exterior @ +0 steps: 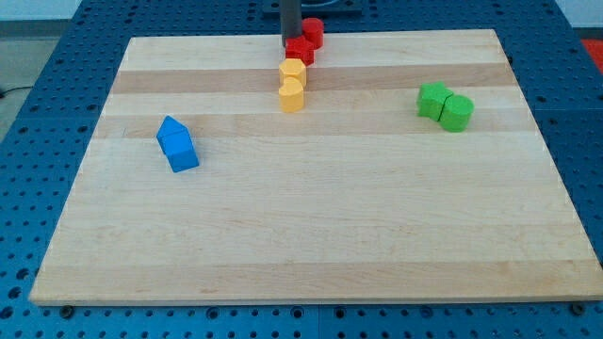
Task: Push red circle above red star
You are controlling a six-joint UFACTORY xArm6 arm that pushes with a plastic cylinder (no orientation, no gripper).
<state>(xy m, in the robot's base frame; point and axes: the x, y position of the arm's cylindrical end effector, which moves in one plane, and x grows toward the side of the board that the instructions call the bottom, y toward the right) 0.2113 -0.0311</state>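
Apparently light, rigid and easily slid, the red circle point(313, 32) is best pushed at its side, with my tip point(291, 49) seen at its 8 o'clock touching the red star point(301, 50), no pincer being fitted.

The tabletop point(311, 226) is pale wood with visible grain running in strips, smooth and pretty matt. The red circle point(313, 32), yellow blocks point(292, 85), green blocks point(446, 105) and blue blocks point(177, 144) all look like solid-coloured matt pieces. The rod point(290, 19) is dark, dull grey.
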